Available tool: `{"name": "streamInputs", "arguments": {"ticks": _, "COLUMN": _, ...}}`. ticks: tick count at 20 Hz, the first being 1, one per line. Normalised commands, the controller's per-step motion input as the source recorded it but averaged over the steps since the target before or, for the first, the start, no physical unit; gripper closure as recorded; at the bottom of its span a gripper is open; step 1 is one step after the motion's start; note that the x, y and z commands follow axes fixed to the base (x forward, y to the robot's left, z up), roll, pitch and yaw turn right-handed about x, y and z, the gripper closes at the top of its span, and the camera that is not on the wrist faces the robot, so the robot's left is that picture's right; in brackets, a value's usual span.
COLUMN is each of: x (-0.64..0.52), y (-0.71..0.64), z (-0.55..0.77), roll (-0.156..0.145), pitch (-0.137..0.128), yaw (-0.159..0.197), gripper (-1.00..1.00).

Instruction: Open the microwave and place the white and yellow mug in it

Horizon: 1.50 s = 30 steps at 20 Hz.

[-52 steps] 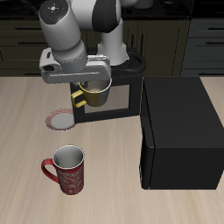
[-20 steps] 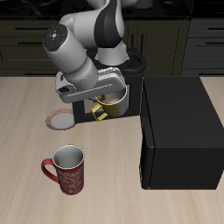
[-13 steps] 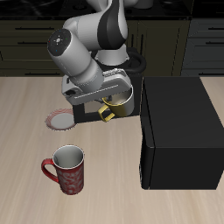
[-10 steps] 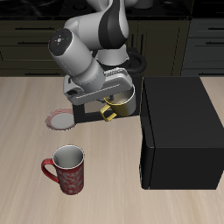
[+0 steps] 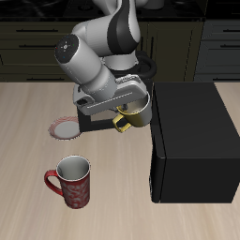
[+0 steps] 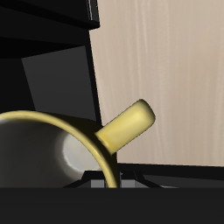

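Exterior view shows the microwave [image 5: 187, 141] with its door swung open, so the step in hand is carrying the white and yellow mug [image 5: 134, 112] into the cavity; the hand [image 5: 124, 105] grips the mug off the tabletop [image 5: 28, 141], just at the opening. Next, I judge, comes easing the mug inside and setting it down upright. Wrist view shows the mug empty, as is the red mug [image 5: 71, 179], well forward of the hand.

The exterior view looks down from the front, taking in part of the table [image 5: 28, 131]. The wrist view sits close above the mug [image 6: 83, 144] [image 5: 134, 112], which both views share.
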Motion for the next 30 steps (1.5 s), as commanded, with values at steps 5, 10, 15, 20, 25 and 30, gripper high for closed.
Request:
{"name": "streamInputs", "arguments": {"ticks": 5, "x": 0.06, "y": 0.15, "z": -0.02, "roll": 0.053, "pitch": -0.013, "yaw": -0.033, "gripper": 1.00}}
{"name": "streamInputs", "arguments": {"ticks": 10, "x": 0.10, "y": 0.08, "z": -0.10, "roll": 0.041, "pitch": -0.005, "yaw": -0.024, "gripper": 1.00}}
{"name": "streamInputs", "arguments": {"ticks": 15, "x": 0.16, "y": 0.04, "z": -0.08, "roll": 0.030, "pitch": -0.020, "yaw": -0.049, "gripper": 1.00}}
{"name": "streamInputs", "arguments": {"ticks": 20, "x": 0.14, "y": 0.08, "z": -0.13, "roll": 0.038, "pitch": -0.009, "yaw": -0.045, "gripper": 1.00}}
{"name": "streamInputs", "arguments": {"ticks": 25, "x": 0.10, "y": 0.11, "z": -0.23, "roll": 0.021, "pitch": 0.014, "yaw": -0.038, "gripper": 1.00}}
{"name": "streamInputs", "arguments": {"ticks": 30, "x": 0.11, "y": 0.10, "z": -0.30, "roll": 0.028, "pitch": 0.034, "yaw": -0.044, "gripper": 1.00}}
